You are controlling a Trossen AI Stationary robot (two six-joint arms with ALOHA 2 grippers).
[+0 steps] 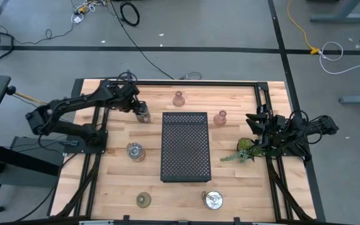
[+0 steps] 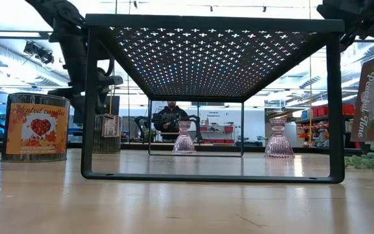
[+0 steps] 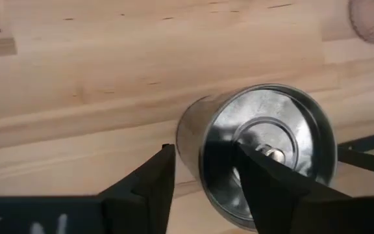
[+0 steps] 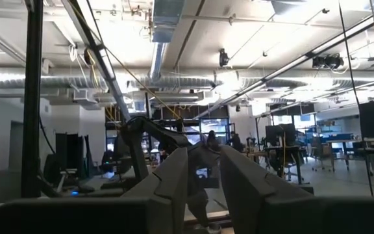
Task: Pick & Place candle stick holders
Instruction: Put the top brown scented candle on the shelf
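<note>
Pincer work sits on the left side: the left pincer (image 3: 203, 185) straddles the wall of a silvery cylindrical holder (image 3: 265, 149) at the far-left part of the worktop (image 1: 111, 181), one finger (image 3: 151, 188) outside the wall and one inside the cup, both close against it. That holder (image 1: 143, 114) stands just left of the black perforated tray (image 1: 185, 146). Two pink vase-shaped holders stand behind the tray, one (image 1: 179, 99) near the far edge, the other (image 1: 220, 118) just right of the tray. A silvery metal holder (image 1: 135, 152) sits left of the tray, an olive-green one (image 1: 144, 199) and a silvery one (image 1: 213, 199) near the front edge. The right pincer (image 4: 203, 182) waits at the right edge by the green sprig (image 1: 244, 150), raised and pointing into the room, its fingers slightly apart, holding nothing.
</note>
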